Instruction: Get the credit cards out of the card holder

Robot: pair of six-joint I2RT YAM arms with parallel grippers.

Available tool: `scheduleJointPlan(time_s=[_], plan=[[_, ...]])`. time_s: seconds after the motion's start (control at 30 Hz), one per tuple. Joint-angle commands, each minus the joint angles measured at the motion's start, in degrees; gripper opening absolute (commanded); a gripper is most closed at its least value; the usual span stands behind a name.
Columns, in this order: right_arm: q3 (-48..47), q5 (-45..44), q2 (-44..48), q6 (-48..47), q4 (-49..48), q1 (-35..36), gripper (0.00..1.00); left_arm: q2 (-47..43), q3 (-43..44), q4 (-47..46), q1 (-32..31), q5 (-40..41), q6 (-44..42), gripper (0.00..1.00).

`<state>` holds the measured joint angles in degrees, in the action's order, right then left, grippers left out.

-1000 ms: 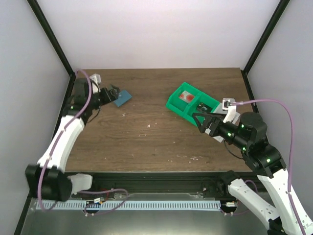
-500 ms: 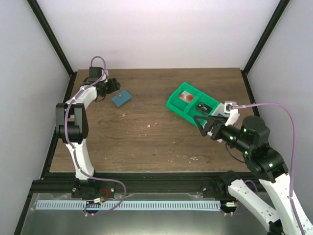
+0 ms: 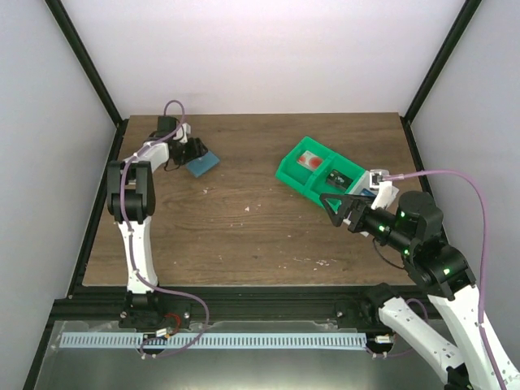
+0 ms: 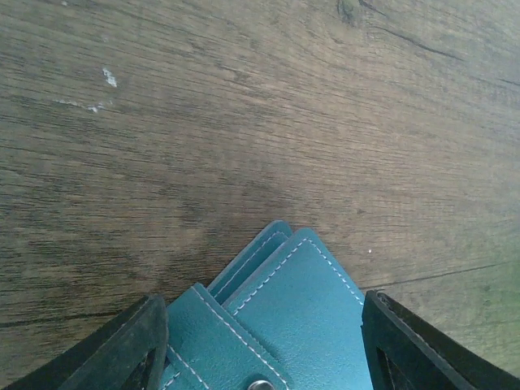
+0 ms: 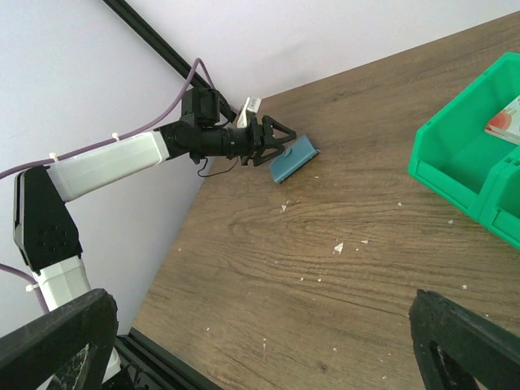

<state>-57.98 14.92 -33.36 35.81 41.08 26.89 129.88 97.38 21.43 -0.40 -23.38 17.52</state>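
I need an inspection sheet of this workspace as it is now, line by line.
Surface: brown wood table.
Job's things: teal card holder folded shut, flat at the far left; one pale card with a red mark lies in the green bin.
Clutter: small pale crumbs scattered.
Grippers: left gripper open, jaws on either side of the card holder; right gripper open, above the table beside the bin.
Cables: a purple cable on each arm.
Surroundings: white walls, black frame posts.
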Motion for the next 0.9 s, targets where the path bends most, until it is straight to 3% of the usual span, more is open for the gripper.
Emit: scheduleJointPlan(time_s=[0.0,0.37,0.73,0.87], plan=[[-1.95,-0.64,-0.08,-1.1,1.39,0.62,1.0,-0.27,-0.47,0.77,-0.65,-2.73,-1.01,0.67],[2.44,-5.52,-0.36,0.67,4.06,0.61,1.0,-4.32,-11.25,2.49,-7.32,-1.94,-1.58,0.63],[13.0,-3.72,-2.14,4.38,0.14,0.63,0.99,-17.71,-32.17,-7.55,-14.64,-6.8,5.15,0.57],[16.62,-0.87,-2.93,4.96,-3.07,0.61,0.95,-21.47,-37.74,-11.25,-16.95,-7.9,6.56,0.57]])
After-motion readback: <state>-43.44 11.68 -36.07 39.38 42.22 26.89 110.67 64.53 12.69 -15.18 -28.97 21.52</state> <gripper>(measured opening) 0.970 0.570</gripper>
